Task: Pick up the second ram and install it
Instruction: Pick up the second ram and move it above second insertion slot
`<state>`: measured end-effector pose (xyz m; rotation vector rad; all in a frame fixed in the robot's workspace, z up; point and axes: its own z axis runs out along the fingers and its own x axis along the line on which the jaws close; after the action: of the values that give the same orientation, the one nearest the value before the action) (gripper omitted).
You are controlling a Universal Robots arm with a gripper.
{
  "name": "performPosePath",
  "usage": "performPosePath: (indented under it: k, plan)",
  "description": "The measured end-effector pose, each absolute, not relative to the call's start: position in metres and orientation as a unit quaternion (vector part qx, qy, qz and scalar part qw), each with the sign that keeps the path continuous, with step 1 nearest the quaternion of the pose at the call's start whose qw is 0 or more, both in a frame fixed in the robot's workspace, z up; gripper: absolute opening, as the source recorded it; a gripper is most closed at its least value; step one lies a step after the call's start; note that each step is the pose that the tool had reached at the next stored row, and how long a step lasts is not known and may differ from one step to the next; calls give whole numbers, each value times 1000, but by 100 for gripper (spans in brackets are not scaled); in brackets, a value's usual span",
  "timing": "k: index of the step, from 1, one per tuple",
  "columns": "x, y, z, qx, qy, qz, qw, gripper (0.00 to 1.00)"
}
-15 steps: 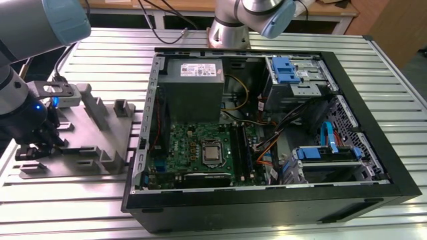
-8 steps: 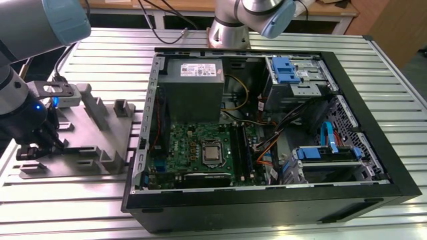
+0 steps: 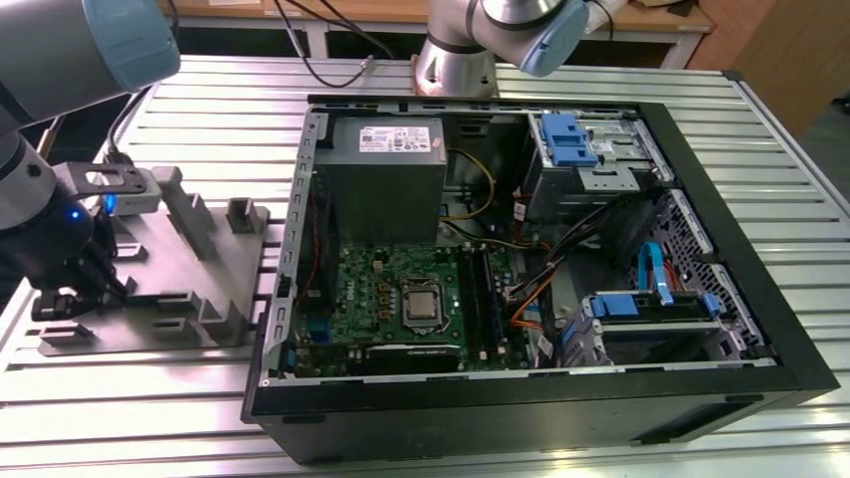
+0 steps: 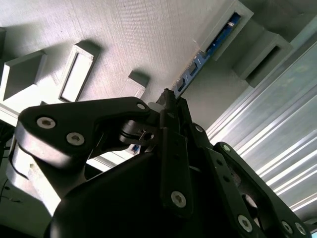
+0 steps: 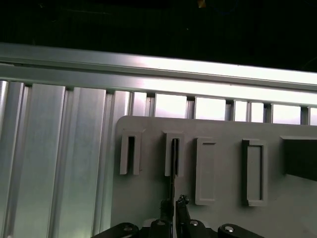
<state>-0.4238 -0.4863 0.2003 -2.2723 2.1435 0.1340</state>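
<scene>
The ram (image 4: 198, 63) is a thin blue-green stick standing on edge in a slot of the grey holder plate (image 4: 138, 34). In the first wrist view the ram (image 5: 174, 157) appears edge-on as a dark line in the second slot of the holder plate (image 5: 218, 130). My gripper (image 5: 174, 204) has its black fingers pressed together on the stick's near end, and the gripper (image 4: 170, 98) looks the same in the second wrist view. In the exterior view the gripper (image 3: 63, 297) is low over the holder plate (image 3: 186, 261), on the exterior view's left. The motherboard (image 3: 398, 294) lies inside the open computer case (image 3: 531, 398).
The case and the holder plate rest on a ribbed aluminium table (image 3: 119, 398). Inside the case are a power supply (image 3: 385, 149), blue drive brackets (image 3: 564, 139) and loose cables (image 3: 531, 284). A second arm's base (image 3: 459, 60) stands behind the case. The plate has several other slots (image 5: 205, 171).
</scene>
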Motion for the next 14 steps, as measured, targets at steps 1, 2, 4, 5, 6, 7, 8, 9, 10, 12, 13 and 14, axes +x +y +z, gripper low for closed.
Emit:
performPosePath:
  k: [1,2,4,5,6,7,8,9,10,12,13,14]
  plan:
    - [-424,-487,200,-727,686,43,7,18]
    - [-424,-487,200,-727,686,43,7,18]
    - [-424,-487,200,-727,686,43,7,18]
    - [-424,-487,200,-727,686,43,7,18]
    - [-424,-487,200,-727,686,43,7,18]
    - [-424,-487,200,-727,686,43,7,18]
    - [-424,-487,200,-727,686,43,7,18]
    - [-424,-487,200,-727,686,43,7,18]
    - [-424,-487,200,-727,686,43,7,18]
    - [-424,-487,200,-727,686,43,7,18]
    - [-424,-487,200,-727,686,43,7,18]
    - [-424,-487,200,-727,686,43,7,16]
